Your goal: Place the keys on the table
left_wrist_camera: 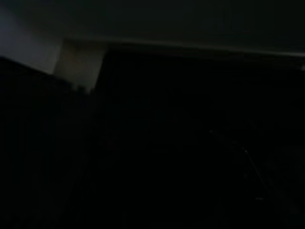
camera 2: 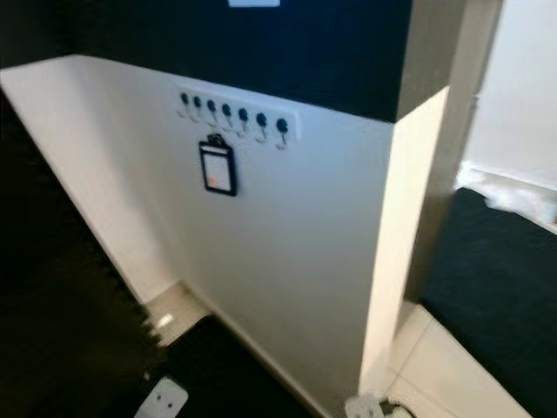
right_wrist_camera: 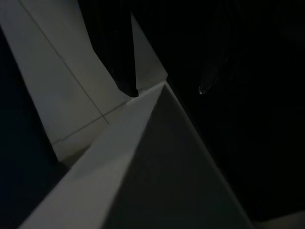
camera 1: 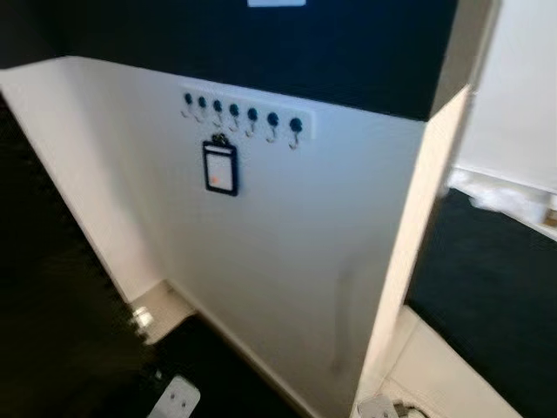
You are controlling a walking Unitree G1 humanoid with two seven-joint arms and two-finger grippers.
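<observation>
Ahead, reading left to right: dark shadowed area at far left, then a white half-height wall panel (camera 1: 261,261) running back toward a corner post.

Fixed near the panel's upper edge, a white rail of seven dark-knobbed hooks (camera 1: 248,116). From the third hook or so hangs a black-framed rectangular tag with a pale face (camera 1: 220,167), likely the keys' fob; it sits at hand height by the passage, presumably for grabbing on the way out. No keys proper can be made out, and the blur leaves any writing on the tag unreadable.

Below, pale floor tiles (camera 1: 161,309) and a small white object at the lower edge (camera 1: 177,396), unidentified.

Right of the post, a dark carpet or mat (camera 1: 487,287).

Wrist views are dark; the right pincer's fingers are open, the left's can't be judged open or closed. No table yet spotted. Judgement: approach phase, keys not yet collected.
</observation>
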